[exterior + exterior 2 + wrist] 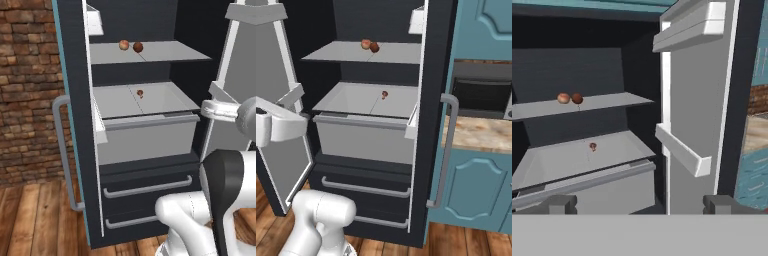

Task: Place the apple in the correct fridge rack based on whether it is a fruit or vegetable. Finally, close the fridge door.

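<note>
The apple (pixel 138 47) (pixel 374 47) (pixel 577 98), a small dark red-brown ball, rests on the fridge rack (pixel 170 52) (pixel 336 52) (pixel 612 102), the thin pale grey shelf in the open fridge. It sits beside a paler peach-pink ball (pixel 124 45) (pixel 365 44) (pixel 563 98). My gripper (pixel 641 205) is open and empty, well outside the fridge, level with the bin and close to the inner face of one open door (pixel 692 100). Its fingertips (pixel 559 204) stand far apart.
Below the rack, a lower shelf above a walled pale grey drawer-bin (pixel 150 135) (pixel 361 135) holds a tiny red bit (pixel 140 93) (pixel 384 94) (pixel 592 146). Both doors stand open; the other one (pixel 75 125) (pixel 431 125) carries a long grey handle (pixel 62 150) (pixel 448 150). Teal cabinets and a counter (pixel 481 135) flank it.
</note>
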